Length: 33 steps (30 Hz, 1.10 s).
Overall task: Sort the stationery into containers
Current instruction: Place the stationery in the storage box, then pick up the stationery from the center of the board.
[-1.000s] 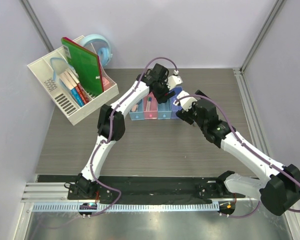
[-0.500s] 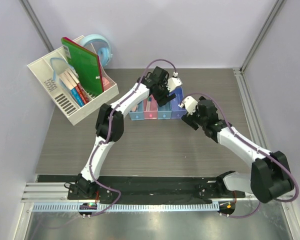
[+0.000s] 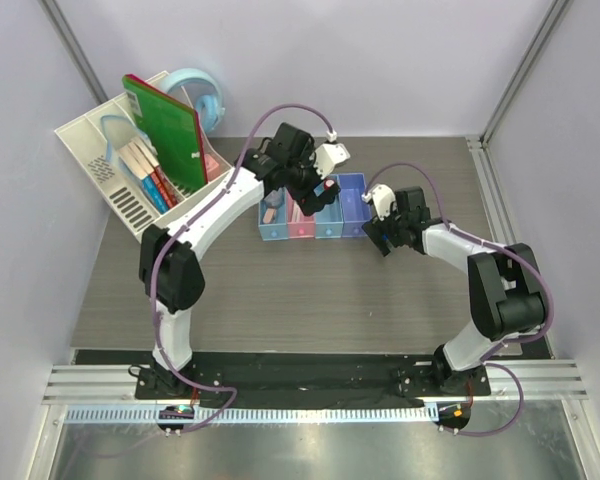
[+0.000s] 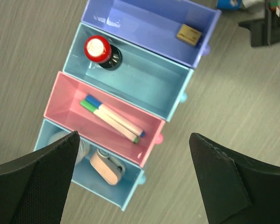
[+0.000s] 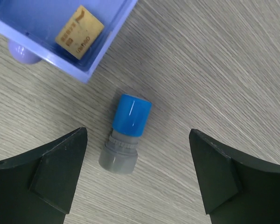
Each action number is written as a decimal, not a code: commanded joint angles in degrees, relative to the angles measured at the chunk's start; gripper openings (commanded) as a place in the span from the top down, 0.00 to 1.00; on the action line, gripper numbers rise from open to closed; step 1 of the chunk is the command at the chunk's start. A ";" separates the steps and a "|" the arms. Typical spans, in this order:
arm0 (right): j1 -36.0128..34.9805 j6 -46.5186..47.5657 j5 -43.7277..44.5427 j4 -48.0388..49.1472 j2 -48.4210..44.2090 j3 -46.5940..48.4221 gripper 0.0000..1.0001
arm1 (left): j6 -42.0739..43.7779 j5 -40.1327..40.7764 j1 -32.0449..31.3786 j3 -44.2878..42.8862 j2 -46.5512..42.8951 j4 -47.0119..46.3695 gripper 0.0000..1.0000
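Right gripper (image 5: 137, 179) spread wide, blue-grey cylinder (image 5: 126, 134) lying just beside bin row (image 5: 32, 14), left gripper (image 4: 135, 182) spread, above bin row

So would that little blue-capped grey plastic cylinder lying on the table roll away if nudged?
Probably: the blue-capped grey cylinder lies on its side on the wood-grain table, so a sideways push could roll it. Its glossy cap looks slippery; the ridged grey end likely grips better. It seems stiff and light.
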<state>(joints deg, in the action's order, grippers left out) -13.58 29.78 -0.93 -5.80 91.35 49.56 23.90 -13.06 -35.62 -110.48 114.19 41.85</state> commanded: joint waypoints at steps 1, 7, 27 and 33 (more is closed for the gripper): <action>1.01 -3.15 -3.64 1.67 0.67 3.00 0.08 | -0.79 -1.27 0.20 4.73 -4.84 -1.68 0.00; 2.77 -4.11 -5.83 0.62 0.32 1.50 0.12 | -0.08 -0.83 1.16 5.97 -6.35 -1.15 0.00; 4.36 -2.80 -10.67 -5.18 -0.30 -0.70 0.39 | 0.27 -1.00 2.39 2.02 -5.30 1.92 0.00; 4.36 -2.89 -10.32 -4.74 1.20 -0.08 0.45 | -0.08 -1.18 2.66 2.98 -5.73 1.92 0.00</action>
<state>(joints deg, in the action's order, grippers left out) -9.41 26.81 -10.68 -11.62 91.68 48.51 24.21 -13.28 -33.47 -106.04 110.50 43.59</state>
